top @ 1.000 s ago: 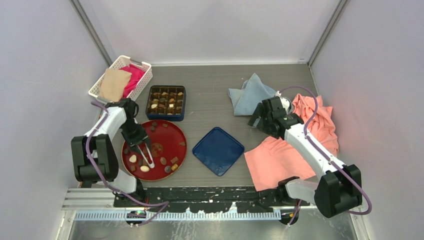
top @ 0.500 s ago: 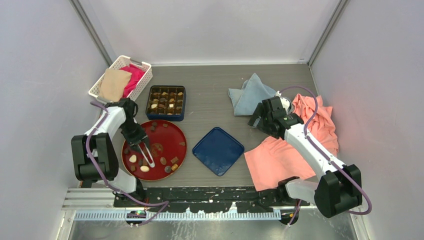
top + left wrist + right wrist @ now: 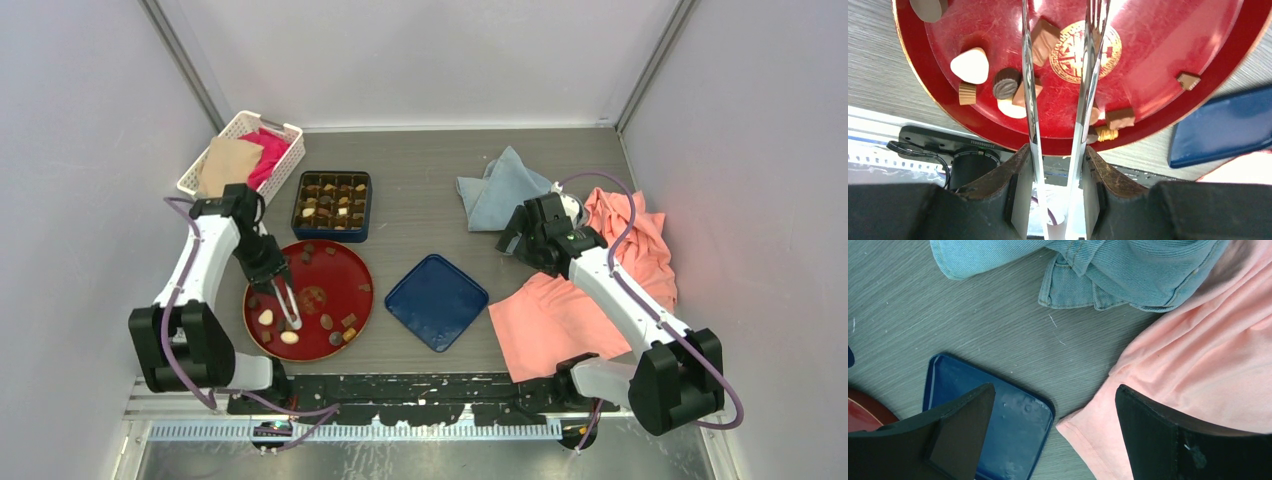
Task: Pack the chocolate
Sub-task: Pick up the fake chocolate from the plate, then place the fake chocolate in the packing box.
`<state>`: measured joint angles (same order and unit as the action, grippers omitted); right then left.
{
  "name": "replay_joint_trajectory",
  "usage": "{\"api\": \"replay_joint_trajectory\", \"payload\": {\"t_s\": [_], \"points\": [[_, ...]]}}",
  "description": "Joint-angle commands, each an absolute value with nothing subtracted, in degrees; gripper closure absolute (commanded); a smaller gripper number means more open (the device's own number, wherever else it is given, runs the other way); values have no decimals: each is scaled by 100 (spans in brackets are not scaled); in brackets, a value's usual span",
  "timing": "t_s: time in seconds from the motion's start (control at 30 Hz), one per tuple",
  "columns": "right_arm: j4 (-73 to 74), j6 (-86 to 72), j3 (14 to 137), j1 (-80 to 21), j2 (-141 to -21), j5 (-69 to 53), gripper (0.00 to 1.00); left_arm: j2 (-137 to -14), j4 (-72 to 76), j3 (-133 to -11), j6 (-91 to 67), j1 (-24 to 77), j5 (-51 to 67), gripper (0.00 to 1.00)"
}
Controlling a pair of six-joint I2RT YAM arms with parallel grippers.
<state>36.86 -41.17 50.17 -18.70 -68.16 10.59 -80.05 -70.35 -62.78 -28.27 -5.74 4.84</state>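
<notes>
Down under my left gripper (image 3: 1058, 155) sits the red plate (image 3: 1158, 65), with loose chocolate (image 3: 969, 65) scattered over it: cream, tan and dark brown bits. Most of them are to the gripper's left, and a few are near the plate rim on its right. The fingers are squeezed onto the two arms of the metal tongs (image 3: 1083, 75), which run straight out ahead over the plate. The blades have a gap between them, and a tan piece lies against the left blade. I honestly can't tell if anything's pinched at the tips. More chocolate sits in the dark box (image 3: 332, 238) past the plate.

My right gripper (image 3: 1054, 389) hangs with jaws wide apart and holds nothing. The blue lid (image 3: 998, 435) is below its left finger, with denim cloth (image 3: 1128, 270) ahead and pink cloth (image 3: 1208, 355) to its right.
</notes>
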Motion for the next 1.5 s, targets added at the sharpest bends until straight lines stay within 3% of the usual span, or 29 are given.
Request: {"api": "replay_joint_trajectory", "payload": {"t_s": [0.0,0.3,0.67,1.07,1.47], "points": [[3414,-4243,5168,-1890,-6852,1025,4,-7570,-7388,-6760,-2489,-381,806,83],[3467,-4236,5203,-1883,-6787,1082,5,-8505,-7339,-8160,-2293,1239,437,83],[3666,-4263,5249,-1882,-6668,1274,5,-10751,-7537,-10529,-1687,1630,515,83],[3700,-4402,5154,-1888,-6546,1415,5,-11562,-7625,-11107,-1072,1626,998,83],[3753,-4210,5186,-1881,-6547,1492,4,-11970,-7580,-11324,-1242,1611,609,83]]}}
